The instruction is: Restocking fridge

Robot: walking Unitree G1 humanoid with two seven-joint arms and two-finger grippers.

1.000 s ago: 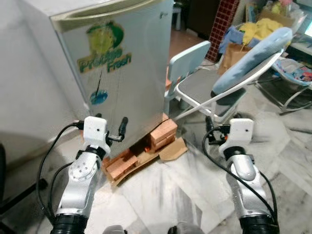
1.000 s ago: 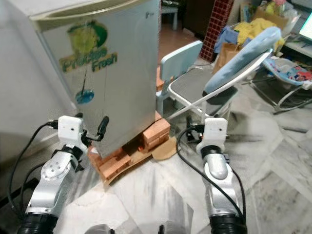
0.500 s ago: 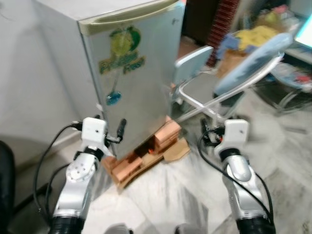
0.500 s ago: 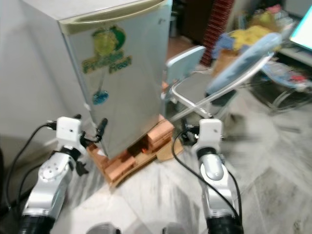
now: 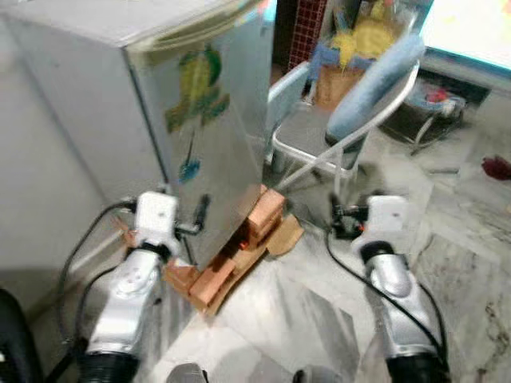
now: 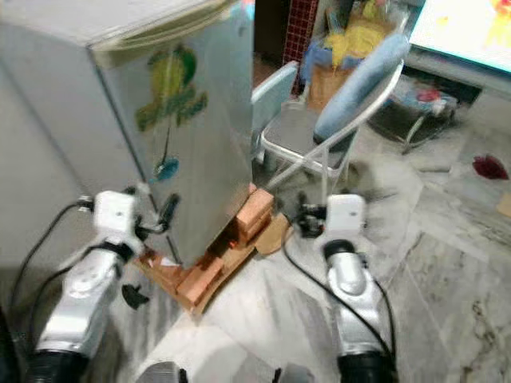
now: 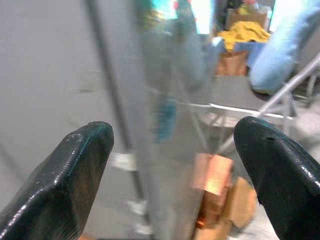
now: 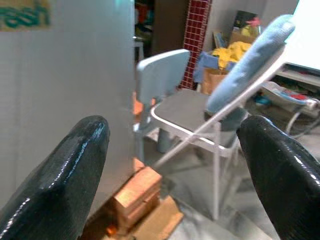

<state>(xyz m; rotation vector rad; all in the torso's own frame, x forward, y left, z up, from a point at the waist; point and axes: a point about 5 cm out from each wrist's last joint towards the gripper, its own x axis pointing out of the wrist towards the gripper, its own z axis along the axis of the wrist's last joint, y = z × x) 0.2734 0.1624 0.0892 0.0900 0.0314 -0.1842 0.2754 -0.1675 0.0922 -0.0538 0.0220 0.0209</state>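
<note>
Since the fridge point(image 5: 200, 120) door is closed, both end effectors, left point(image 7: 172, 165) and right point(image 8: 172, 170), hover spread before it, empty, probably approaching.

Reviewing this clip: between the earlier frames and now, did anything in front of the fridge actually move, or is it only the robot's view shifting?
Only the view and both grippers shifted: the camera swung, so the whole scene slid and blurred. The fridge is shut as before, on its bricks, with the folding chair beside it. The left gripper and right gripper are raised before the fridge as before, open and holding nothing.
</note>
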